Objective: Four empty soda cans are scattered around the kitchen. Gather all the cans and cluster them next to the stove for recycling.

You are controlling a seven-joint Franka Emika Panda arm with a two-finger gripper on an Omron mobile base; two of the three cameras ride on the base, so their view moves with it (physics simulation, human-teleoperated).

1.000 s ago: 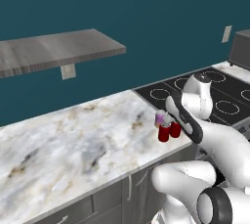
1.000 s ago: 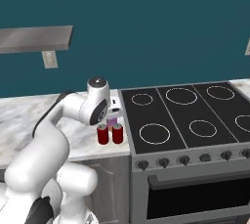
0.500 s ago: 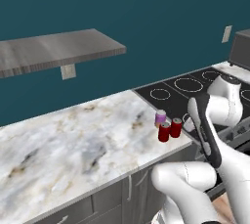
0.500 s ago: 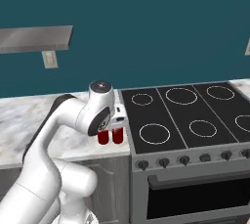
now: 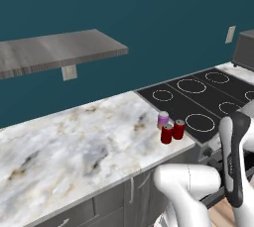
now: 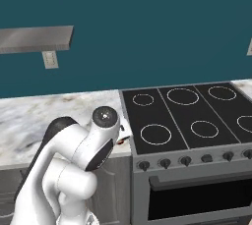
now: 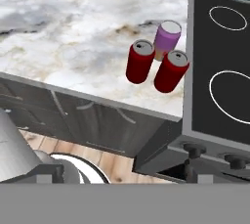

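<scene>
Hand is taken as open, nothing gripped; its fingertips cannot be made out. Well ahead of it, beyond the bench (image 7: 73,32) front edge, three soda cans are seen clustered upright: two red cans (image 7: 139,61) (image 7: 170,71) side by side, a purple can (image 7: 166,38) just behind them. Stove (image 7: 219,61) is seen just beside the cluster.
</scene>
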